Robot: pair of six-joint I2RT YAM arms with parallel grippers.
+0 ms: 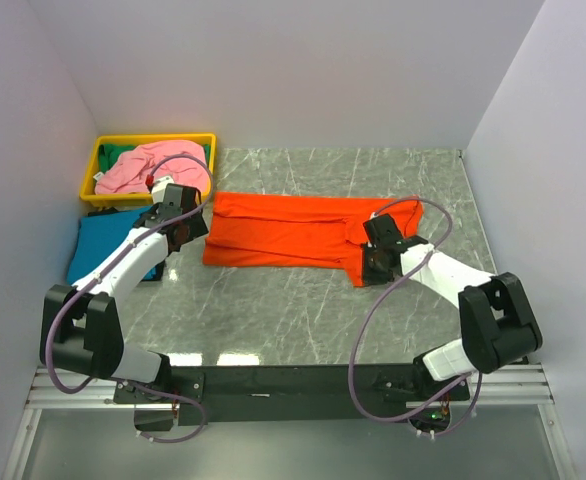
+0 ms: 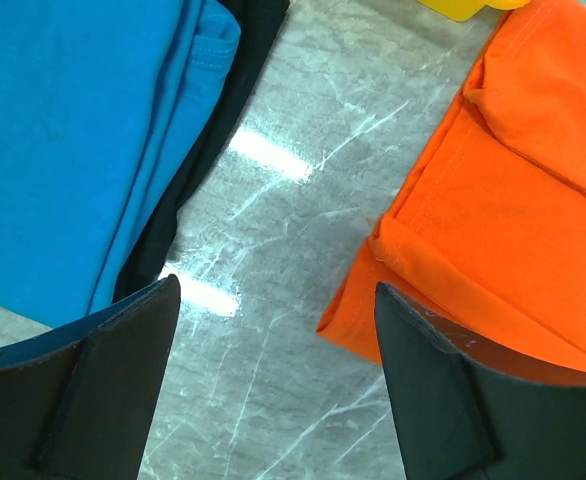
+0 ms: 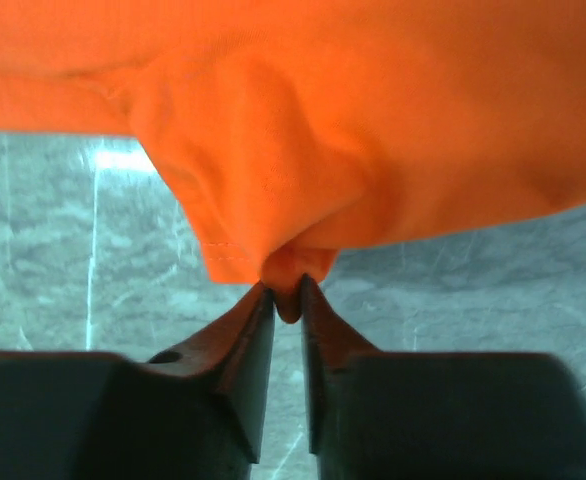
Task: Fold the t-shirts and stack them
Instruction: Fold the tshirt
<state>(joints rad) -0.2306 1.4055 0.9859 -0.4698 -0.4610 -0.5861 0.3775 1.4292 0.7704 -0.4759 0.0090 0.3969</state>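
From above, the bright orange short-sleeved cloth t-shirt [image 1: 293,230] lies partly folded across the middle of the grey marbled tabletop [image 1: 273,320]; the right gripper [image 1: 372,268] is at its lower right corner, the left gripper [image 1: 189,230] at mid left, between it and the folded teal blue cloth t-shirt [image 1: 98,245]. The pale pink cloth t-shirt [image 1: 143,168] is heaped in the yellow plastic rectangular tray [image 1: 148,139], upper left. The left wrist view shows the left jaws wide, released, over bare marble. The right wrist view shows the right jaws pinching an orange fold. The step looks like folding the orange shirt; next the left gripper likely needs its own corner grasp, without snagging the teal shirt
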